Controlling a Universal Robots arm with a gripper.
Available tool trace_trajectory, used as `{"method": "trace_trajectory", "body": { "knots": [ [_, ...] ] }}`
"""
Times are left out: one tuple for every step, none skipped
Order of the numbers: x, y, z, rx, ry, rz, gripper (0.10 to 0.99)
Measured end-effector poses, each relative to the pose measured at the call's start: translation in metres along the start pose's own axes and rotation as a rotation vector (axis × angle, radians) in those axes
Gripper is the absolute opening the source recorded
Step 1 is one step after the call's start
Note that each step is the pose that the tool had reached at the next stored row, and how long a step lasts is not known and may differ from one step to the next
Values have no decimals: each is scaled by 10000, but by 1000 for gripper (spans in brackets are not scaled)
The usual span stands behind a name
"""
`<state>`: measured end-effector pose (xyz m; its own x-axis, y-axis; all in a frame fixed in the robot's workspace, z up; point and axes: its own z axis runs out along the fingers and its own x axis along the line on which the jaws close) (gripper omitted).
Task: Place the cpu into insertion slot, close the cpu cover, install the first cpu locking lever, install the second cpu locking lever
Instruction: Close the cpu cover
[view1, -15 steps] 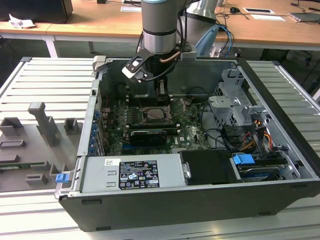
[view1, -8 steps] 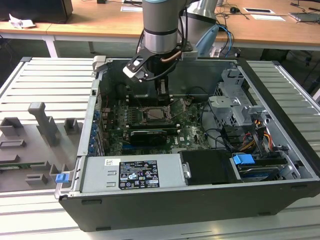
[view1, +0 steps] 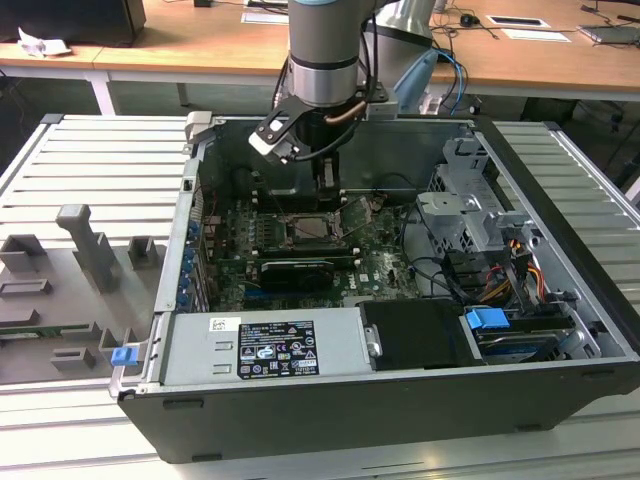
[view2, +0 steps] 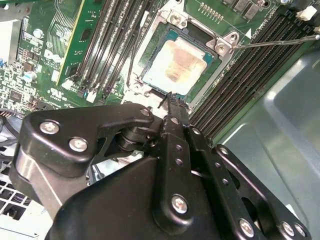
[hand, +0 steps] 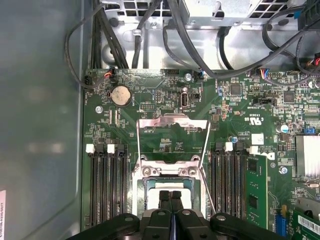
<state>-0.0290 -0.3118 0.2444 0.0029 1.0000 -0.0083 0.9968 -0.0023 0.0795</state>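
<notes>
The cpu (view2: 177, 65) lay in the insertion slot (view2: 221, 46), with the cpu cover (hand: 172, 121) open. The gripper (hand: 170, 196), pinched closed and empty, hovered just above. In my judgement, pressing the cover's edge gently, never the chip, was best.

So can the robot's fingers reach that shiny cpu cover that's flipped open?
Probably yes. The cpu cover is swung open just past the insertion slot, and no cable or part lies between it and the gripper, whose shut fingers hover just over the cpu.
</notes>
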Motion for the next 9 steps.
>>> {"method": "trace_trajectory", "body": {
  "knots": [
    [0, 5, -1, 0, 0, 0, 106],
    [0, 15, -3, 0, 0, 0, 106],
    [0, 20, -7, 0, -1, 1, 106],
    [0, 26, -10, 0, 0, 0, 106],
    [0, 31, -11, 0, 0, -2, 106],
    [0, 40, -11, 1, -1, 1, 106],
    [-1, 54, -11, 3, -2, 0, 106],
    [0, 70, -9, 4, -1, 1, 106],
    [0, 77, -9, 6, -1, 1, 106]
  ]
}}
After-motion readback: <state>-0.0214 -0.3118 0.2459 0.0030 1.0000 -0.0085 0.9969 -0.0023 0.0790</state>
